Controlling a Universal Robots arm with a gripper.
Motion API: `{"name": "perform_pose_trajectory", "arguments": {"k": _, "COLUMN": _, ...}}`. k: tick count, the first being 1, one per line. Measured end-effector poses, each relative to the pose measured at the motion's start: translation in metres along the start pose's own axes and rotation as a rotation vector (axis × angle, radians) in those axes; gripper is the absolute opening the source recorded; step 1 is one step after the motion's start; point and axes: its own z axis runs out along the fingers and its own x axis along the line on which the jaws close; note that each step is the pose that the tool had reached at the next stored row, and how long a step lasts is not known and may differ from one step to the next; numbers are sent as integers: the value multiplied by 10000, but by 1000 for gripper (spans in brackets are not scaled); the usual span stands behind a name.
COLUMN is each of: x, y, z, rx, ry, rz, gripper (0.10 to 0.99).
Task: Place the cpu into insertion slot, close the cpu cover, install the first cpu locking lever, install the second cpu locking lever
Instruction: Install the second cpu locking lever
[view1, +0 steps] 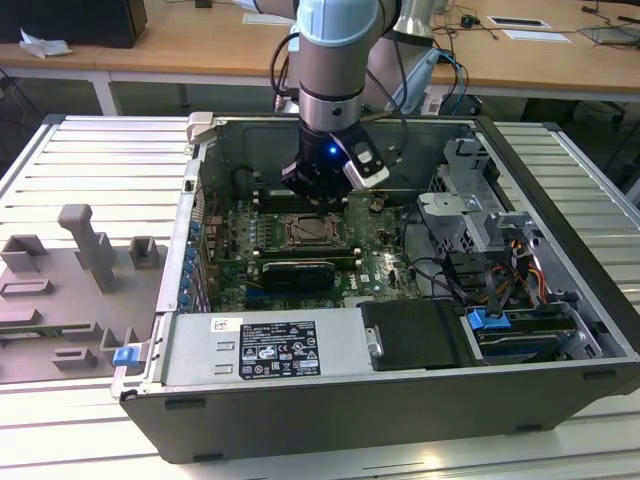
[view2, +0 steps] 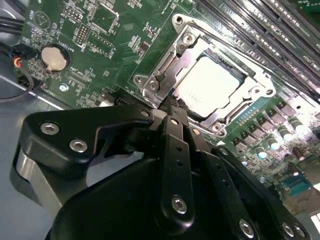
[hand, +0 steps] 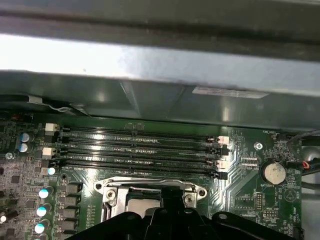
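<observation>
An open dark-grey metal computer case (view1: 560, 330) lies on its side on a ribbed pale metal table (view1: 90, 165). Inside it sits a green motherboard (view1: 375, 245), with four long black memory slots (hand: 140, 150) running side by side in the first wrist view and a round silver coin battery (hand: 274, 172) near their end. A silver-grey power supply box with a white label (view1: 270, 350) fills the case's near side. A small blue plastic clip (view1: 490, 322) sits by the drive bays. On the exterior view's left, grey moulded fixtures (view1: 85, 255) stand on the table. Wooden desks (view1: 200, 45) stretch behind.
</observation>
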Motion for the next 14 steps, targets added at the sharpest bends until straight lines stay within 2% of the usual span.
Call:
{"name": "perform_pose_trajectory", "arguments": {"k": 2, "x": -5, "y": 9, "z": -102, "rx": -1, "ry": 24, "rz": 3, "gripper": 106}}
{"name": "perform_pose_trajectory", "arguments": {"k": 4, "x": -6, "y": -1, "z": -139, "rx": -6, "ry": 22, "rz": 1, "gripper": 106}}
{"name": "perform_pose_trajectory", "arguments": {"k": 7, "x": 4, "y": -114, "z": -151, "rx": -2, "ry": 24, "rz": 2, "gripper": 106}}
{"name": "perform_pose_trajectory", "arguments": {"k": 9, "x": 16, "y": -272, "z": -159, "rx": -5, "ry": 28, "rz": 3, "gripper": 106}}
{"name": "perform_pose_trajectory", "arguments": {"k": 12, "x": 21, "y": -348, "z": -158, "rx": -15, "ry": 49, "rz": 5, "gripper": 106}}
{"name": "perform_pose_trajectory", "arguments": {"k": 14, "x": 24, "y": -384, "z": -152, "rx": -31, "ry": 148, "rz": 17, "gripper": 106}}
